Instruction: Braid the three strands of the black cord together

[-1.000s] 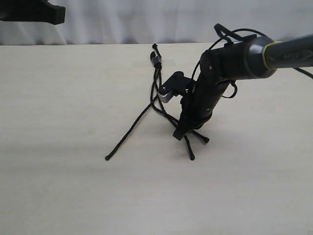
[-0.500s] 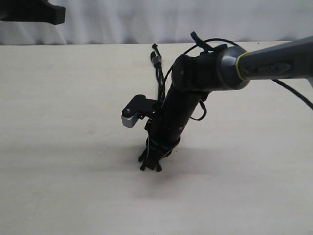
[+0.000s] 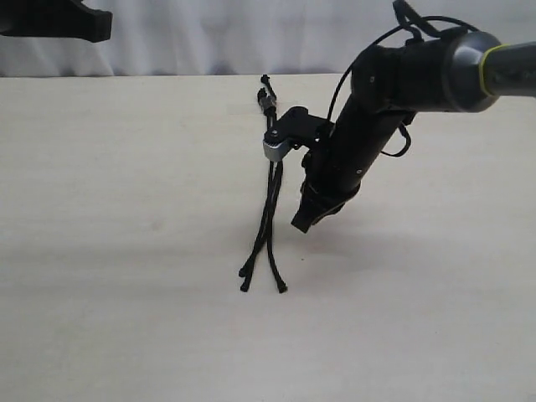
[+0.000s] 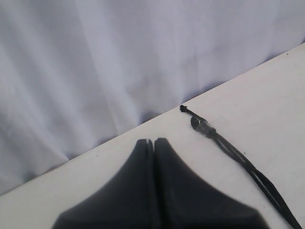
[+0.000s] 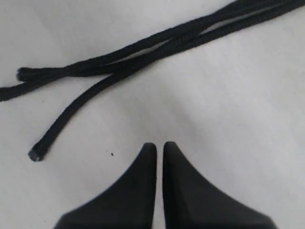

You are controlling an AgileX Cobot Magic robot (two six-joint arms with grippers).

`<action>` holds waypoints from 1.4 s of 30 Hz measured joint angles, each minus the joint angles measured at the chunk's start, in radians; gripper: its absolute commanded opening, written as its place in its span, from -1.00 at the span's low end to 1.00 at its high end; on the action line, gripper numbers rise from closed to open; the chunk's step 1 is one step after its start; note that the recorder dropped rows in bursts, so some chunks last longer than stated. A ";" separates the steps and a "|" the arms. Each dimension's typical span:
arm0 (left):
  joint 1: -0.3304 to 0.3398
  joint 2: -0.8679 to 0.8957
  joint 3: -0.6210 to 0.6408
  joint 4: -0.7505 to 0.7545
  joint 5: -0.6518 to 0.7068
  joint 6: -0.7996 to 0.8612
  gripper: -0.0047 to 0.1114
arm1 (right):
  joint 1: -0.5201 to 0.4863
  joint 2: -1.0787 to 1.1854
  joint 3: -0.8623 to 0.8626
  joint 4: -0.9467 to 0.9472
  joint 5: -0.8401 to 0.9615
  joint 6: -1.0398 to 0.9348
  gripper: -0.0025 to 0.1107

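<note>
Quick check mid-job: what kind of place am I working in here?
Probably a lab test bench, not a home: a pale tabletop, a plain white curtain as backdrop, and the black cord laid out beside the robot arm.

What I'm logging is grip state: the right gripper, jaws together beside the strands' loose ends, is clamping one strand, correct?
No, the right gripper clamps nothing. The right wrist view shows its jaws together beside the loose ends of the three strands, touching none.
</note>
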 measured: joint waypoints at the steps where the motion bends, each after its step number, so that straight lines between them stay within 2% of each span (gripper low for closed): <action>1: 0.000 0.000 0.000 0.000 0.000 0.000 -0.92 | -0.004 0.002 0.000 0.007 0.000 0.007 -0.83; 3: 0.000 0.000 0.000 0.000 0.000 0.000 -0.92 | -0.005 0.011 0.000 0.024 -0.002 0.026 -0.69; 8: 0.000 0.000 0.000 0.000 0.000 0.000 -0.92 | 0.050 0.018 0.000 0.017 -0.045 0.107 -0.06; 10: 0.000 0.000 0.000 0.000 0.000 0.000 -0.92 | 0.085 0.018 0.000 0.002 -0.058 0.138 0.07; 16: 0.000 0.000 0.000 0.000 0.000 0.000 -0.92 | 0.155 0.022 0.000 -0.024 -0.061 0.164 0.10; 20: 0.000 0.000 0.000 -0.002 0.006 0.000 -0.92 | 0.157 0.055 0.000 -0.038 -0.069 0.186 0.10; 22: 0.000 0.000 0.000 -0.002 0.006 0.000 -0.92 | 0.157 0.084 0.000 -0.042 -0.071 0.188 0.08; 23: 0.000 0.000 0.000 -0.002 0.006 0.000 -0.92 | 0.157 0.095 0.000 -0.049 -0.071 0.188 0.01; 25: 0.000 0.000 0.000 -0.002 0.006 0.000 -0.92 | 0.157 0.100 -0.002 -0.076 -0.076 0.192 -0.26; 28: 0.000 0.000 0.000 -0.002 0.006 0.000 -0.92 | 0.157 0.102 -0.004 -0.144 -0.086 0.224 -0.78; 29: 0.000 0.000 0.000 -0.002 0.006 0.000 -0.92 | 0.157 0.102 -0.004 -0.164 -0.086 0.235 -0.88; 34: 0.000 0.000 0.000 -0.004 0.006 0.000 -0.92 | 0.155 0.030 -0.004 -0.332 -0.088 0.304 -0.88; 37: 0.000 0.000 0.000 -0.005 0.006 0.000 -0.92 | 0.100 -0.009 -0.004 -0.449 -0.099 0.391 -0.88; 40: 0.000 0.000 0.000 -0.005 0.006 0.000 -0.92 | 0.035 0.011 -0.004 -0.459 -0.116 0.421 -0.88; 42: 0.000 0.000 0.000 -0.005 0.006 0.000 -0.92 | 0.027 0.044 -0.004 -0.465 -0.127 0.428 -0.88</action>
